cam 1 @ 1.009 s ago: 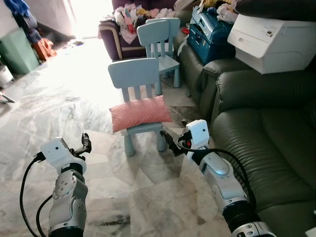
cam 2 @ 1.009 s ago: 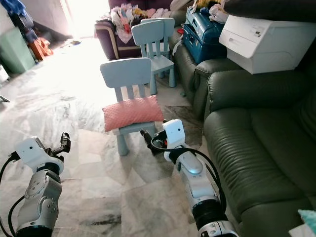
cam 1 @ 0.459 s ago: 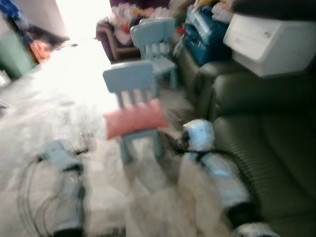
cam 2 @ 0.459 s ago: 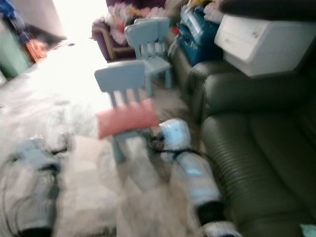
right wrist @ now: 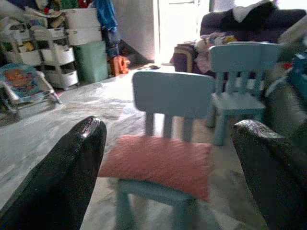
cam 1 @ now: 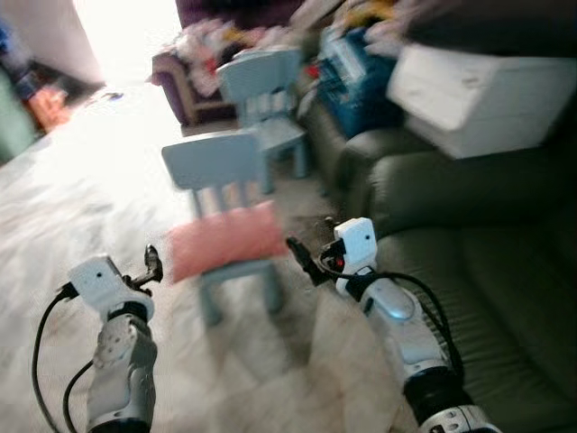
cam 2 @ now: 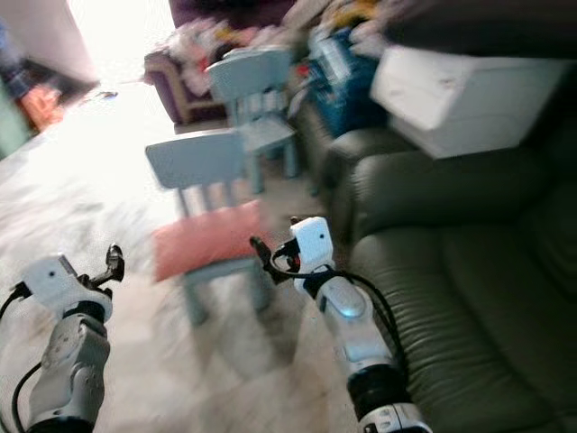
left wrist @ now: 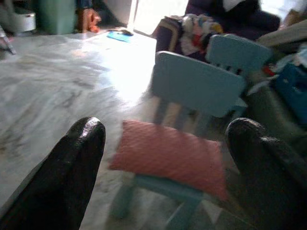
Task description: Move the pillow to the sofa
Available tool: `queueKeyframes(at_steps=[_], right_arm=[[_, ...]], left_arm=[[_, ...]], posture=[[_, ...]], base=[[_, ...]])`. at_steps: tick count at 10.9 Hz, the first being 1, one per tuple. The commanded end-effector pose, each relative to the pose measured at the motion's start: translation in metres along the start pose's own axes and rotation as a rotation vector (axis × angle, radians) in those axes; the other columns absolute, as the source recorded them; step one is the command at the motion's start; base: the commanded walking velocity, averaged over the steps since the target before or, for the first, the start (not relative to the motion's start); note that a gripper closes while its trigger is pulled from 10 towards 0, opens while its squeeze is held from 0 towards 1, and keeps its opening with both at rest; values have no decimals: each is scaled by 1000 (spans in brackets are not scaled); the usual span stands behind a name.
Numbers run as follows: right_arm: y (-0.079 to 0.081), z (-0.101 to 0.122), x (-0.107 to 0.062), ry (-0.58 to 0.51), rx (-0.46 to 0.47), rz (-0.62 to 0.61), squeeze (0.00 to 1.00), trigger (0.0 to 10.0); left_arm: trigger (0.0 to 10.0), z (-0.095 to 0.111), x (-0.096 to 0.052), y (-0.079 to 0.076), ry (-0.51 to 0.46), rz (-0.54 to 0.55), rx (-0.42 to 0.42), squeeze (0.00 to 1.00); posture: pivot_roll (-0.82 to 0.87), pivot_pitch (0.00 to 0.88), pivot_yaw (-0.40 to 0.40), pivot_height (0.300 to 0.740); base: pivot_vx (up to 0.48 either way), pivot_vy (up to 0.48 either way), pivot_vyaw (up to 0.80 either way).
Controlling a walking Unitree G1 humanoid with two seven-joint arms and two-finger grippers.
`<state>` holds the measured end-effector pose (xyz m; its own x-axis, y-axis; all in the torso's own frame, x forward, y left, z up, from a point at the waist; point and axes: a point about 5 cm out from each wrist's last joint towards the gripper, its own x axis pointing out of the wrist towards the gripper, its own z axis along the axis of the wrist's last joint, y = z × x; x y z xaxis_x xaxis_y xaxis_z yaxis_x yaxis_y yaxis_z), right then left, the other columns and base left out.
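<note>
Compared with a second ago, the whole scene has slid left and slightly down in the head views and is smeared, which reads as the camera swinging while the robot walks, not the furniture moving. Both arms keep their raised, forward pose.

At centre left of the left eye view, the pink pillow (cam 1: 224,242) lies flat on the seat of the nearer light-blue chair (cam 1: 213,162), overhanging the seat edges. A second blue chair (cam 1: 261,79) stands behind it in the upper middle. The dark green sofa (cam 1: 487,262) fills the right side, just beside the nearer chair; a white box (cam 1: 478,86) sits on its far end at upper right.

The left tool (cam 1: 151,268) hangs at lower left, short of the chair, its fingers (left wrist: 72,163) spread apart with the pillow framed between them. The right tool (cam 1: 297,255) sits at centre, near the pillow's right end, its fingers (right wrist: 67,167) likewise apart and empty.

The step in hand looks like the approach. To do it well, the robot should probably settle its stance first so the blur clears, then bring both tools to the pillow's two short ends and squeeze inward evenly. Being soft, the pillow will likely sag, so lifting it clear of the chair back before swinging right toward the bare sofa cushion seems wise.
</note>
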<state>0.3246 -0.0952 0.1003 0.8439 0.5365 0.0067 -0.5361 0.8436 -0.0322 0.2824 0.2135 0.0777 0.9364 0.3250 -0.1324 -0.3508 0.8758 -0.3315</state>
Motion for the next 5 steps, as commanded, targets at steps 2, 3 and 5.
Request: queueKeyframes(at_steps=[2, 3, 5], right_arm=[[3, 7, 5, -24, -2, 16, 0, 10000], [3, 7, 5, -24, -3, 16, 0, 10000], [3, 7, 5, -24, -4, 17, 0, 10000]], left_arm=[[10000, 5, 1, 5, -13, 9, 8, 0], [10000, 5, 1, 5, -15, 8, 3, 0], [10000, 2, 1, 6, 8, 27, -16, 0]], posture=[[-203, 0, 61, 740], [-203, 0, 61, 740], [-203, 0, 61, 740]], base=[[413, 133, 0], [296, 379, 0], [133, 428, 0]])
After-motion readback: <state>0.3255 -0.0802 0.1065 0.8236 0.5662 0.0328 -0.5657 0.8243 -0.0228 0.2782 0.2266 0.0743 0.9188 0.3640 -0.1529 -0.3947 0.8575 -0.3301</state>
